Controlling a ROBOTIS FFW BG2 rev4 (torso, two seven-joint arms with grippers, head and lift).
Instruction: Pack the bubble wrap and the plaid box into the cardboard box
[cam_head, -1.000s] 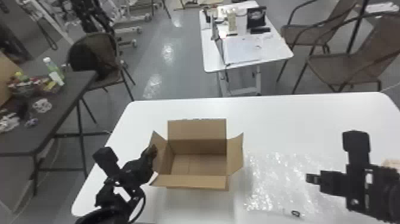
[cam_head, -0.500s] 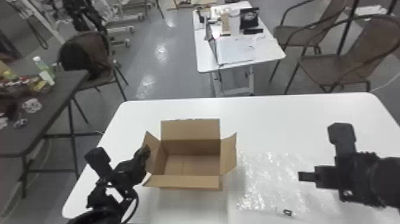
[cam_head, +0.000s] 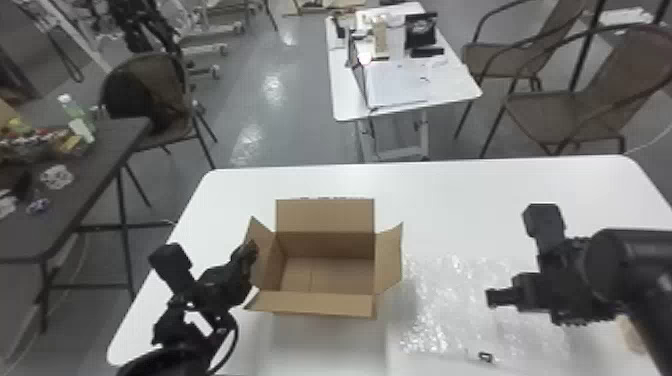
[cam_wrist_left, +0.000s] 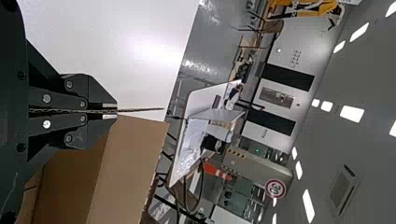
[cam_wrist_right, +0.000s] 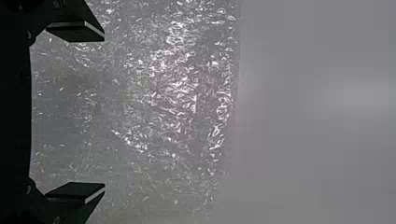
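Bubble wrap (cam_head: 440, 300), clear and crinkled, lies flat beside the open brown cardboard box (cam_head: 325, 305). My right gripper (cam_wrist_right: 103, 112), spread above, may skid off (thin film); my left gripper (cam_wrist_left: 116, 110), clamped on a flap (cam_head: 264, 241), could crease it.

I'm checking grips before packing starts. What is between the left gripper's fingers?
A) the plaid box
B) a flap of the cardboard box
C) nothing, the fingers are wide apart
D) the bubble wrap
B: the left gripper has its fingers closed on the left flap of the cardboard box, whose thin edge juts out past the fingertips.
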